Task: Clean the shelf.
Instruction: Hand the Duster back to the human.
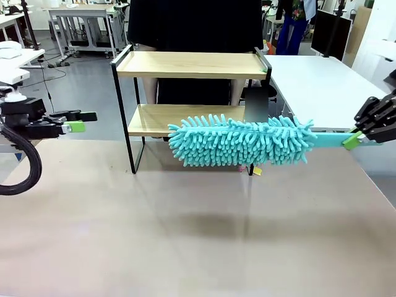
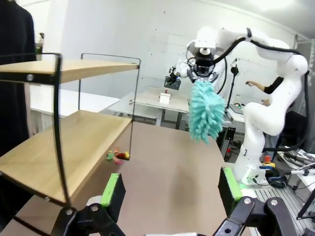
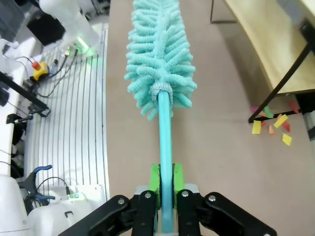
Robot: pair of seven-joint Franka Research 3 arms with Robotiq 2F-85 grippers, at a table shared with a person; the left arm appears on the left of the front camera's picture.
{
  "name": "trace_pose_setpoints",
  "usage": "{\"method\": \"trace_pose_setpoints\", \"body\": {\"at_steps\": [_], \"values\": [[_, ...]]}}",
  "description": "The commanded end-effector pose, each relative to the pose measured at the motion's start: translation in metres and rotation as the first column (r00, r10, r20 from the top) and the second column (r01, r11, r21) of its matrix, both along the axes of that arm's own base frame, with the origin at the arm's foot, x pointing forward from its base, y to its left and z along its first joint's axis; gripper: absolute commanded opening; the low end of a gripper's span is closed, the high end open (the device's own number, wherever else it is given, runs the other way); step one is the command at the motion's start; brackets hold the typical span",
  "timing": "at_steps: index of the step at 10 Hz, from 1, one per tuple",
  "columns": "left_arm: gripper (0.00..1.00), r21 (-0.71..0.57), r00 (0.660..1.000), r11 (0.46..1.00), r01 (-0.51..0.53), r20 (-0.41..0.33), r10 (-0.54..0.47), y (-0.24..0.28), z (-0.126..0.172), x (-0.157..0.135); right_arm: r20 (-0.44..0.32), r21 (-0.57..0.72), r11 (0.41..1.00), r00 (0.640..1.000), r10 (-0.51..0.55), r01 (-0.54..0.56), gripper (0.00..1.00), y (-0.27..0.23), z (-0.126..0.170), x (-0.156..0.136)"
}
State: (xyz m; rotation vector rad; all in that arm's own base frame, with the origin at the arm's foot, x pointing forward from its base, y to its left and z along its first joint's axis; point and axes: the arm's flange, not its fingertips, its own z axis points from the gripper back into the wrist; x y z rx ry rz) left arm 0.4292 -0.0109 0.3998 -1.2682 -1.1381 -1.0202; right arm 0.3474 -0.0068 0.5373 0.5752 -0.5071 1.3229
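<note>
The shelf, two light wooden boards in a thin black frame, stands at the table's far side; its lower board fills the left of the left wrist view. A fluffy teal duster hangs level in front of the lower board, well above the table. My right gripper is shut on the duster's teal handle at the right edge. My left gripper stands open at the far left, apart from the shelf, with nothing between its green pads.
Small coloured paper scraps lie on the table by the shelf's right foot. A person in dark clothes stands behind the shelf. A white table stands at the right. The table's near half is bare.
</note>
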Motion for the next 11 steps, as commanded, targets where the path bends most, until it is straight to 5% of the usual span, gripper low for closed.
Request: {"method": "trace_pose_setpoints", "body": {"at_steps": [1,3,4,9,11], "values": [[1.00,0.011,0.999,1.000,-0.013,0.038,0.013,-0.005,0.007,-0.024,0.008,0.061,0.998,0.999,0.033,-0.033,0.13,-0.003,0.004,0.010],[1.00,0.014,0.999,1.000,-0.014,0.032,0.014,-0.007,0.003,-0.038,0.013,0.059,0.997,0.999,0.043,-0.044,0.13,0.000,0.004,0.009],[1.00,0.001,1.000,1.000,0.006,0.019,-0.006,-0.008,0.005,-0.020,-0.006,0.030,0.999,1.000,0.009,-0.009,0.13,-0.003,-0.001,0.007],[1.00,0.001,1.000,1.000,0.002,0.014,-0.002,-0.007,0.002,-0.023,-0.006,0.030,0.999,1.000,0.009,-0.009,0.13,-0.003,-0.001,0.007],[1.00,0.038,0.997,0.998,0.041,0.069,-0.044,-0.047,0.014,-0.036,-0.006,0.030,0.999,1.000,0.009,-0.009,0.13,-0.003,-0.001,0.007]]}}
